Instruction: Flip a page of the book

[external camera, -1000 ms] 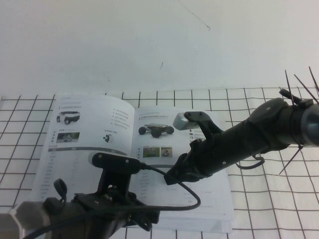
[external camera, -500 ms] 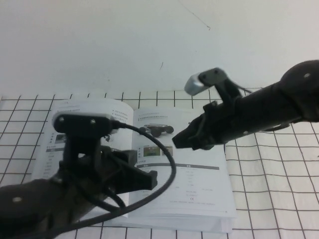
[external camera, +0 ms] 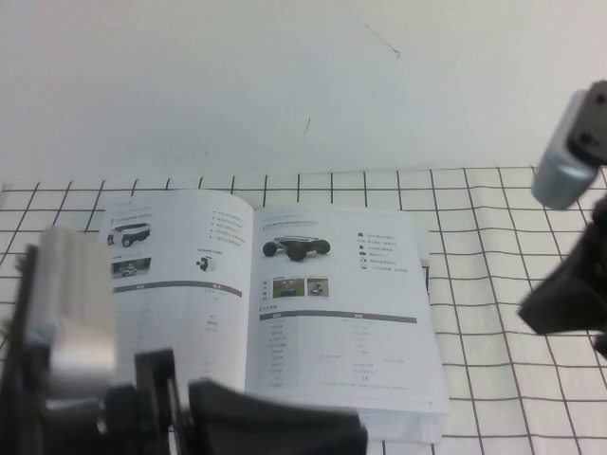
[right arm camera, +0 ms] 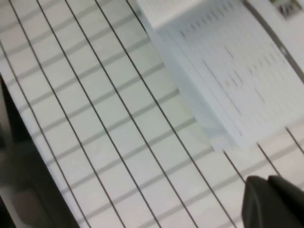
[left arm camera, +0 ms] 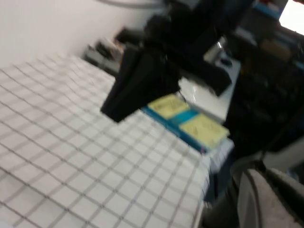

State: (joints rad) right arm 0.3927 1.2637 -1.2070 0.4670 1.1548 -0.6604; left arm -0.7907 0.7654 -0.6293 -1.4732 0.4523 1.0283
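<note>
Hanging at the near left corner of the high view, the left gripper [external camera: 275, 431] shows as a dark wedge pointing right, just over the near edge of the book; whether its jaws are wide or narrow I cannot tell. Above and behind it sits a blurred grey camera block [external camera: 71, 313] on the same arm, covering the near left part of the left-hand page. The right gripper [external camera: 560, 303] is at the right edge of the scene, a dark mass raised above the gridded cloth and well apart from the book; its jaws cannot be told either. A grey camera housing [external camera: 567, 156] rides above it.

Between the two arms the book [external camera: 285, 313] lies open and flat on the counter, its spine running from far to near. The page [external camera: 337, 303] on the right side lies flat, showing a vehicle photo at its far end, small pictures below that and a table further toward the near edge. The left-hand page [external camera: 180, 265] carries another vehicle photo and rows of text. In the right wrist view the thick stack of sheets [right arm camera: 190, 99] is seen at the book's corner, resting on the white cloth with black grid lines [external camera: 493, 227]. A plain white wall [external camera: 285, 85] rises beyond the counter.
</note>
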